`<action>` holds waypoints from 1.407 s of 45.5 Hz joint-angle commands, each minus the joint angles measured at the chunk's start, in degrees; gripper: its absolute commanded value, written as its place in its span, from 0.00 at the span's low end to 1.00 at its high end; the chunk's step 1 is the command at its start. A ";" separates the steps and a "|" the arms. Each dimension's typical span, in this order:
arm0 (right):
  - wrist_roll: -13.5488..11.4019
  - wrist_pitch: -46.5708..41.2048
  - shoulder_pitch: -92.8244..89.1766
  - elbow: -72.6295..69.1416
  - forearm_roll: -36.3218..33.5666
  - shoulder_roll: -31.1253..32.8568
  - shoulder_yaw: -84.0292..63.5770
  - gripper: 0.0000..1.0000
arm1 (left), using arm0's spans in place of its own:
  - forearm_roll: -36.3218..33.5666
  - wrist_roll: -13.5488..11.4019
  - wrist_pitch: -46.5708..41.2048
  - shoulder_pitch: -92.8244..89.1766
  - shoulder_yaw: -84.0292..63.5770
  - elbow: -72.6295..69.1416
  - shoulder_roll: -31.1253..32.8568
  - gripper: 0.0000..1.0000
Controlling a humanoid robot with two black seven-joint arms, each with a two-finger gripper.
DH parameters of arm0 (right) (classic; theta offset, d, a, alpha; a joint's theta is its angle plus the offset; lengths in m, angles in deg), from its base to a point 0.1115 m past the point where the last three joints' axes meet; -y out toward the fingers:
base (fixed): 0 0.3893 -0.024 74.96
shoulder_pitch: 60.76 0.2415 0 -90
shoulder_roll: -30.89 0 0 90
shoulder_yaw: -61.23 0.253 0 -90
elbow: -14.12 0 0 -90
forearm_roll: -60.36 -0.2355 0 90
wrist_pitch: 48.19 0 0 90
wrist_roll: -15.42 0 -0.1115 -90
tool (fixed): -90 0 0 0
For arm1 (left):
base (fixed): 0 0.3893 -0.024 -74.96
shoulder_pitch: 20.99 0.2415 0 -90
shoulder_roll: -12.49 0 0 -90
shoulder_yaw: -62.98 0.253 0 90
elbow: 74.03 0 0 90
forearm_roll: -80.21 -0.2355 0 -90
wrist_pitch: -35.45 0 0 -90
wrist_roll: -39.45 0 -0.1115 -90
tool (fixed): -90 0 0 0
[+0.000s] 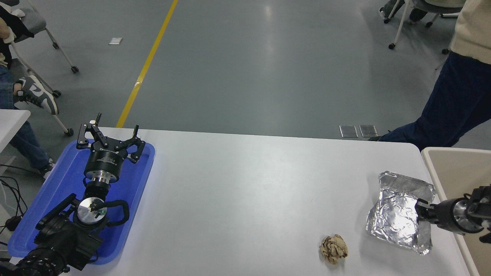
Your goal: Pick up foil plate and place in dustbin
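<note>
The right gripper (419, 211) pinches the foil plate (397, 212) by its rim; it should lift clear of the counter (245, 191), then swing right over the dustbin (452, 168).

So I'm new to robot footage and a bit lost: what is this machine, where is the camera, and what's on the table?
The camera sits high on a humanoid robot, looking down over its white table. The left gripper is parked, open, over a blue tray. The right gripper, entering from the right edge, grips the rim of a crinkled foil plate, tilted up beside the beige dustbin. A brown paper ball lies nearby. A person's legs stand beyond the table.
</note>
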 commanded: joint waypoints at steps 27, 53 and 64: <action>0.58 -25.28 59.10 -18.80 8.59 -4.13 -34.17 0.00 | -0.03 0.06 0.11 0.09 0.00 0.09 0.00 1.00; 0.58 -31.79 67.63 -21.88 8.59 -6.60 -34.87 0.00 | -0.03 0.15 0.20 0.10 0.00 0.09 0.00 1.00; 0.76 -33.28 65.88 -20.47 10.52 -2.38 -36.01 0.00 | -0.03 0.06 0.20 0.10 0.00 0.00 0.00 1.00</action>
